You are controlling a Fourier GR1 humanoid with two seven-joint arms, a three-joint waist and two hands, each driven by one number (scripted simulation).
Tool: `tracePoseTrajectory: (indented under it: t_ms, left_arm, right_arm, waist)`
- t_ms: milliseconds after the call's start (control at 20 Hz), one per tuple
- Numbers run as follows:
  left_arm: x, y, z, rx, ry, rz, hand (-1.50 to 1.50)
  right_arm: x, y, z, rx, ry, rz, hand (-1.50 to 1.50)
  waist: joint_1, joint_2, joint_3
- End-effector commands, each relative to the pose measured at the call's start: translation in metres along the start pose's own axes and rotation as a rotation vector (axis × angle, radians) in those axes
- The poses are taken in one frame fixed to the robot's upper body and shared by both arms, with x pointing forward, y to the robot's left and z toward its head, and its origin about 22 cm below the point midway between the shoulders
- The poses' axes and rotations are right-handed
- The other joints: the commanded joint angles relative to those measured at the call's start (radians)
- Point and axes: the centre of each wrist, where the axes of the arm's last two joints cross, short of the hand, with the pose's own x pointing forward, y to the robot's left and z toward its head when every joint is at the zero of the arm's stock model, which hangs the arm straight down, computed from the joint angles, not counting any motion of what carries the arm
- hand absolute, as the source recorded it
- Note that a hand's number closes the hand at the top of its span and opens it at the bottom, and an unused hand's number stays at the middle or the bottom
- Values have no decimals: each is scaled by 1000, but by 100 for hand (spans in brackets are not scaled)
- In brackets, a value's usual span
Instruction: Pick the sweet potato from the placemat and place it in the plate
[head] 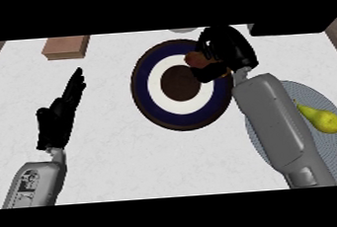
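Closest in are the two grey forearms coming up from the lower edge, the right forearm slanting across a round blue-grey placemat at the right of the white counter. On that placemat, just beside the forearm, lies a yellow pear. Follow the arm up and you reach the right hand, its black fingers curled round the sweet potato; only an orange-brown end of it peeks out at the hand's left side. Hand and sweet potato hang over the upper right rim of the plate, a dark-rimmed plate with a navy band, a white ring and a brown centre; whether the sweet potato touches it I cannot tell. Over on the left, the left hand rests with straight fingers pointing up, holding nothing. A brown wooden block sits at the counter's far left edge, and a black object at the far right.
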Motion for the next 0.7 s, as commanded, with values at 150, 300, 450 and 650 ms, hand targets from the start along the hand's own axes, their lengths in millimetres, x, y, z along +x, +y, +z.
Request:
tracePoseTrajectory:
  t_ms: [150, 300, 450, 650]
  left_arm:
    - [-6, -4, 3, -34, -5, 8, 0]
    - [11, 9, -13, -4, -9, -5, 0]
    - [13, -15, -13, -25, -19, 4, 0]
    - [6, -18, -10, -45, -21, 9, 0]
  right_arm:
    - [-3, 59, -16, 98, 138, 22, 150]
    - [-10, 69, -21, 120, 173, -66, -150]
    - [-7, 79, -24, 115, 192, -110, -150]
    - [-4, 76, -31, 101, 131, -227, -150]
  waist:
    - [16, 4, 0]
    - [25, 6, 1]
    - [36, 7, 1]
    - [47, 10, 1]
